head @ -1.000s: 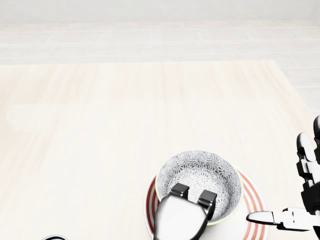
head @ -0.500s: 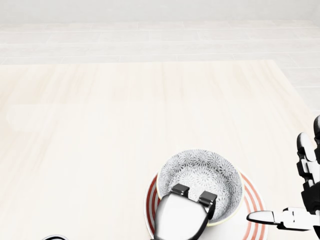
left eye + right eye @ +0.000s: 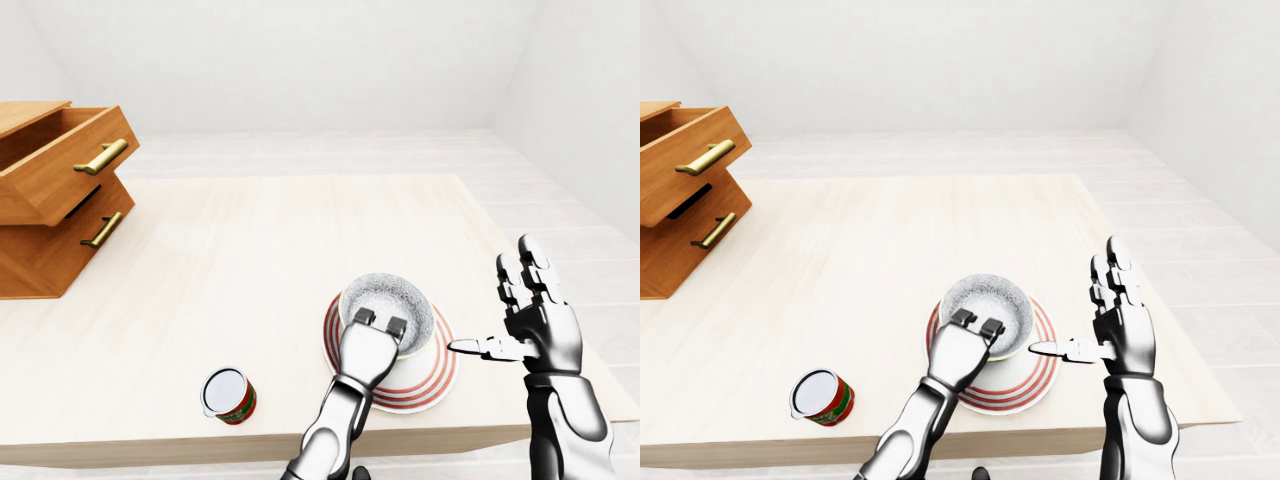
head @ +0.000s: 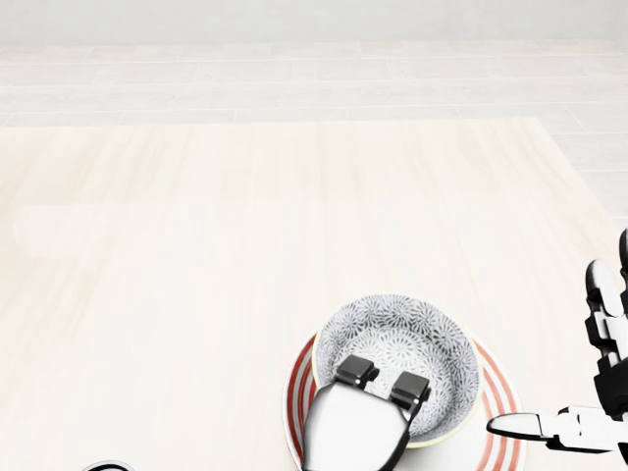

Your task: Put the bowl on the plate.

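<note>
A grey-patterned bowl rests within the red-striped white plate near the bottom edge of the head view. My left hand comes up from the bottom and is shut on the bowl's near rim, two fingers hooked inside it; the thumb is hidden. I cannot tell whether the bowl touches the plate or hangs just over it. To the right of the plate my right hand stands open and upright, its thumb pointing at the plate without touching it.
A red can with an open top stands left of the plate near the table's lower edge. A wooden drawer unit sits at the table's left, its top drawer pulled out.
The bowl, held in my left hand, has shifted slightly right and down onto the plate's middle. The right hand has hardly moved.
</note>
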